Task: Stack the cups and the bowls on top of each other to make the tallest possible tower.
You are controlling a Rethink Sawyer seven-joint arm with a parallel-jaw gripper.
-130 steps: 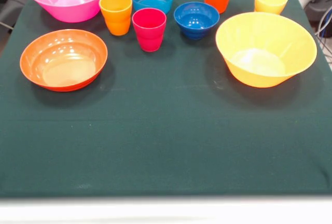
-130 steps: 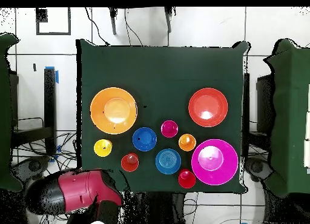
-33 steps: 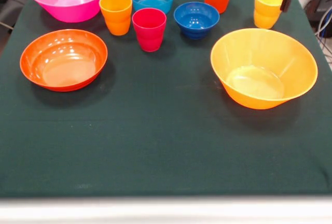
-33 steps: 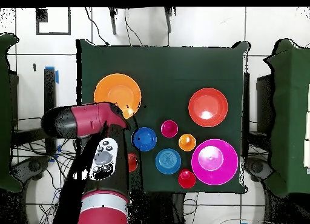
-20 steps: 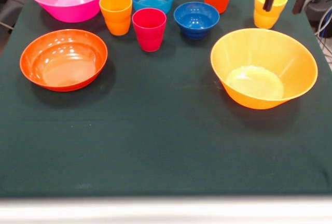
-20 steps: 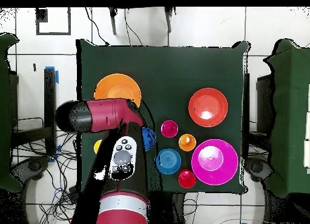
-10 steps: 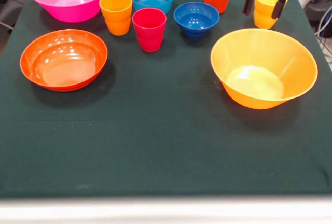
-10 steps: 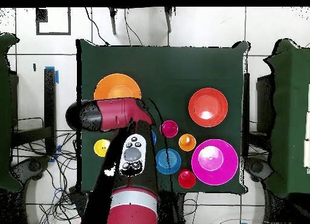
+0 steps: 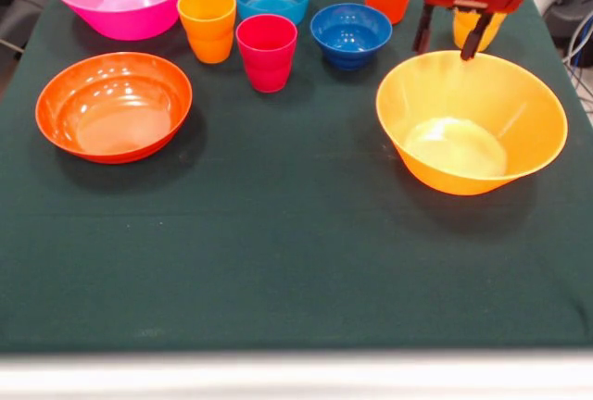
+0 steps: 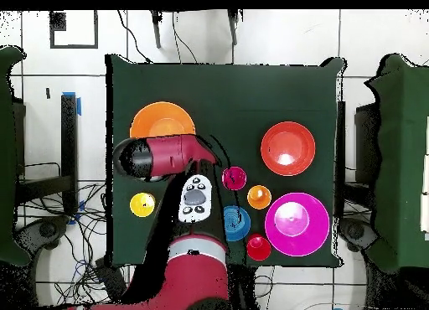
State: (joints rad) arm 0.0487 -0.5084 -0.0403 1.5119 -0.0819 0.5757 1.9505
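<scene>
Orange-yellow bowl [image 9: 473, 122] sits unstacked; we see no tower yet, all cups and bowls apart on the counter [image 9: 296, 261]. Pincer [image 9: 447, 37] spread, grasping nothing.

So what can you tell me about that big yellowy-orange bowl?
The big yellow-orange bowl is round, glossy and looks like plastic, with wide sloping sides and a small flat bottom that shines pale. It stands upright and empty on the dark green tablecloth. No other cup or bowl touches it. The robot's gripper hangs open at its far rim, with the small yellow cup just behind. From overhead, the arm hides part of the bowl.
</scene>
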